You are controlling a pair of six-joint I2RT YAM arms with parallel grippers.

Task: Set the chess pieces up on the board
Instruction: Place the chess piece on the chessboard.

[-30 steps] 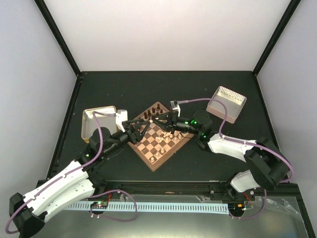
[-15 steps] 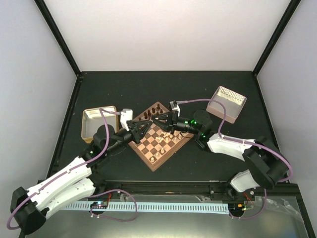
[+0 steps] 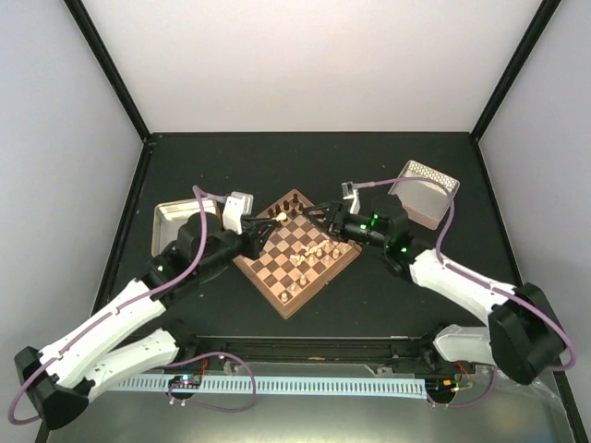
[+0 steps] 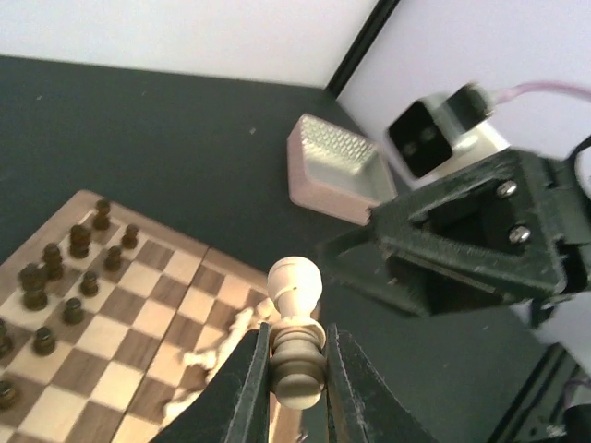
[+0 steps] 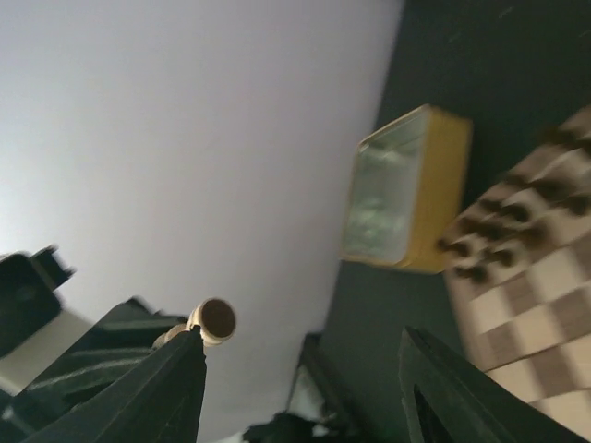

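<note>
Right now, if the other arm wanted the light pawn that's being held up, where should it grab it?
Probably by the base, at its free end. The left end effector is shut on the pawn's head end, so only the base pokes out past the fingers. Coming from that free end, the ball head should stop it slipping.

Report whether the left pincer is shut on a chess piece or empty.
Shut on one: in the left wrist view the left pincer clamps the head end of a pale chess piece.
</note>
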